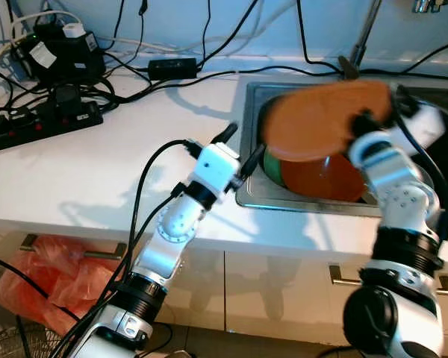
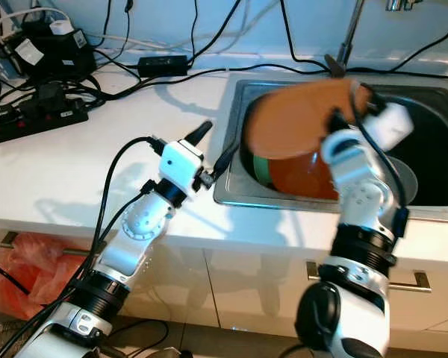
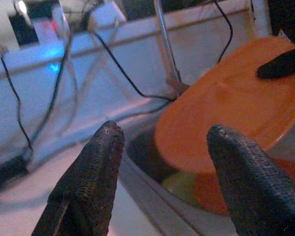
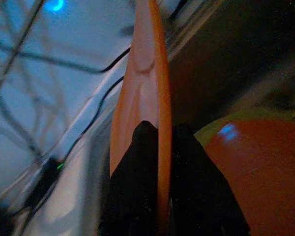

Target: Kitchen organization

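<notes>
Nearest the head camera, the right gripper [image 1: 369, 119] has its two black fingers [image 4: 137, 187] clamped on the rim of an orange plate [image 1: 325, 119], which it holds tilted above the sink [image 1: 251, 195], over another orange dish [image 1: 325, 177] and something green [image 1: 272, 165] lying in the basin. To the left, the left gripper [image 3: 162, 177] hovers over the white counter [image 1: 89, 171] at the sink's edge, fingers apart and empty, pointed at the plate. My reading is that the plate is being lifted out of the sink; next it needs carrying clear of the faucet [image 1: 362, 37] to a resting place, kept firmly pinched so it cannot slip
</notes>
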